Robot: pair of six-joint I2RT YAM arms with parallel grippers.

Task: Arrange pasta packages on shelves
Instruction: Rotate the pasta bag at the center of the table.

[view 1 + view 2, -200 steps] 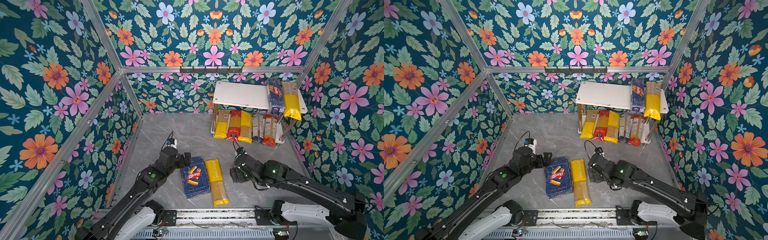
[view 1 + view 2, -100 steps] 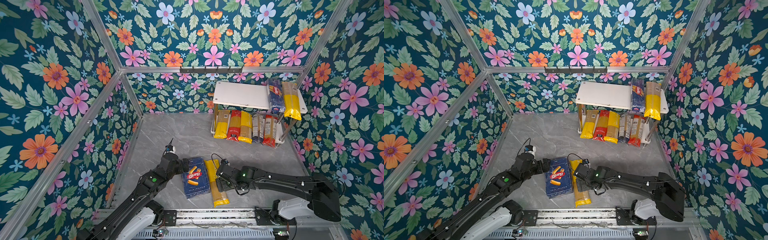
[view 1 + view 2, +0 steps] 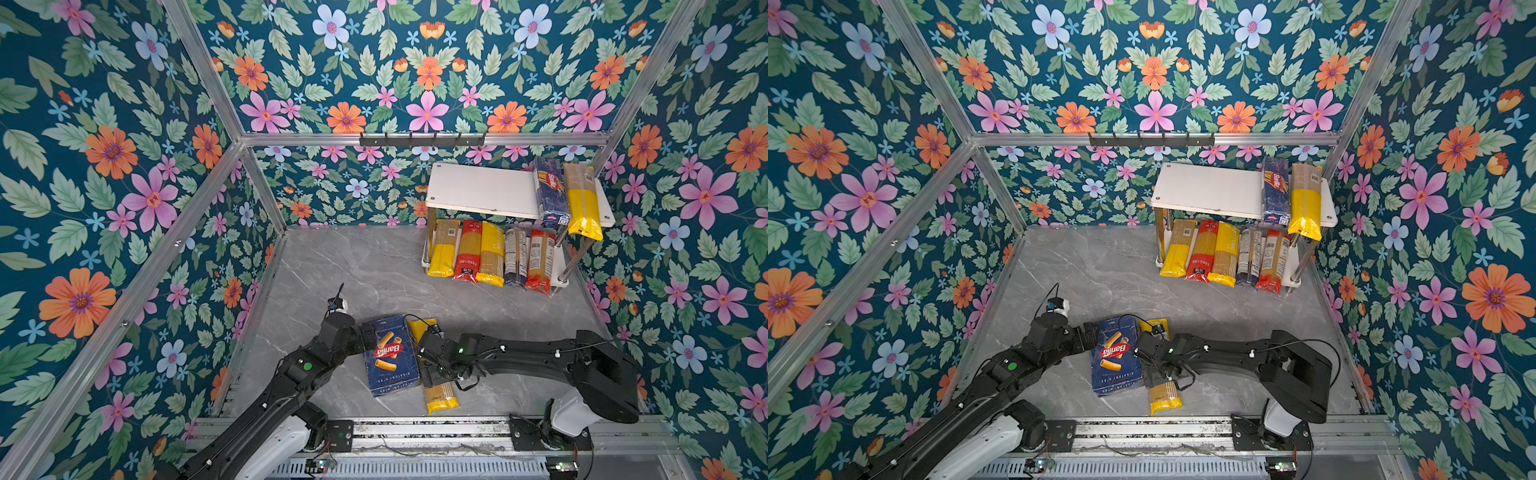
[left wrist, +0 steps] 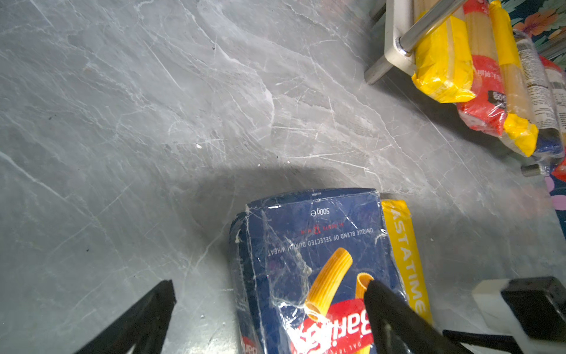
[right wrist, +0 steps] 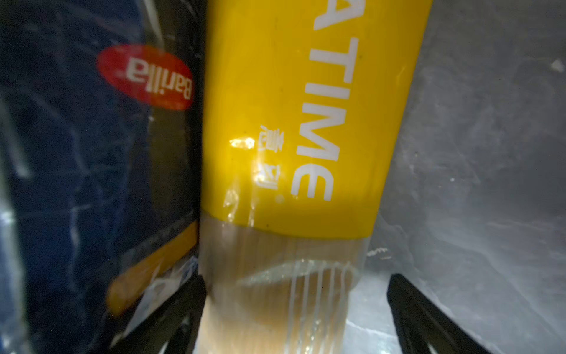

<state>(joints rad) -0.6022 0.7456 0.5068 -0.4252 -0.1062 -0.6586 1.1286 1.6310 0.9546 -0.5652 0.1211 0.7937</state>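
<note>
A booth of flowery wallpaper is seen all round, with a grey marble-look tabletop (image 3: pixel 353 270) underneath. The shelves (image 3: pixel 482 189) are tucked into the far corner. Five spaghetti bags (image 3: pixel 490 259) are lined up side by side on the lower board. A narrow Barilla pack (image 3: pixel 550 193) and a yellow-ended bag (image 3: pixel 584 203) are laid across one end of the upper board, probably so the rest stays usable. Well apart from the shelves, on the robot's side of them, two packages are left lying flat with their long sides touching: the wide Barilla pack (image 3: pixel 390 357) and the loose yellow bag (image 3: pixel 440 395). The loose yellow bag is straddled at its clear section by the right gripper (image 5: pixel 295 280), jaws spread wide on either side, nothing pinched yet, so a grab looks lined up. One finger is wedged right next to the wide Barilla pack, which could get dragged along. The left gripper (image 4: pixel 269 286) is held fully open and empty, one finger over that pack's face and the other over bare tabletop, maybe to steady it.
</note>
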